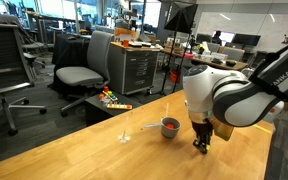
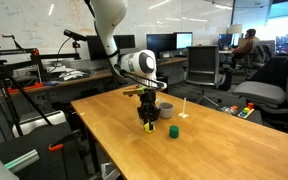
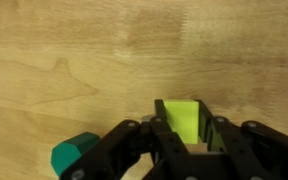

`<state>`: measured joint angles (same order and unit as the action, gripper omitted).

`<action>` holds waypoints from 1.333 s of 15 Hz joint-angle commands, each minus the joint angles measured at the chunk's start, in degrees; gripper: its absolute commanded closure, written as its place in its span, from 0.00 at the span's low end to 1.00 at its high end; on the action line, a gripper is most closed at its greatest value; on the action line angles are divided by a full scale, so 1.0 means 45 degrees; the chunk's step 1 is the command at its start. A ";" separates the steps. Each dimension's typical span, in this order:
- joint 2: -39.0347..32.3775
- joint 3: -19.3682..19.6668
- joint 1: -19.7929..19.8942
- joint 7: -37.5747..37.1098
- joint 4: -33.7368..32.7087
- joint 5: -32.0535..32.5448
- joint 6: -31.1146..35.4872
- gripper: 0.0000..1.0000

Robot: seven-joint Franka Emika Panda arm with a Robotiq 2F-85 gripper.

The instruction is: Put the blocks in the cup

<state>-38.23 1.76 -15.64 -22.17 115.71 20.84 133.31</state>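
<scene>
In the wrist view my gripper (image 3: 184, 128) is shut on the yellow block (image 3: 181, 118), which rests on the wooden table between the fingers. The green block (image 3: 74, 155) lies just left of the jaws. In an exterior view the gripper (image 2: 149, 122) points down at a slant to the table, with the green block (image 2: 172, 130) a short way beside it. The small grey cup (image 2: 165, 109) stands behind the gripper. From the opposite side the cup (image 1: 170, 127) sits just left of the gripper (image 1: 200, 143) and something red shows inside it.
A thin white upright peg (image 1: 125, 128) stands on the table near the cup. The wooden table (image 2: 114, 140) ends close by at its edges. Office chairs (image 1: 79, 70) and desks stand around.
</scene>
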 commanded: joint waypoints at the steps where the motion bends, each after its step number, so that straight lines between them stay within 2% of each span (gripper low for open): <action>1: 0.0068 0.0136 -0.0073 -0.0177 -0.0346 -0.0371 -0.0013 0.91; 12: 0.1447 0.0068 -0.0367 -0.0339 -0.2413 -0.0499 -0.0551 0.90; 20: 0.0814 0.0078 -0.0280 -0.0541 -0.3050 -0.0613 -0.0744 0.90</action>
<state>-32.81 1.81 -16.80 -23.59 103.70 18.88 131.69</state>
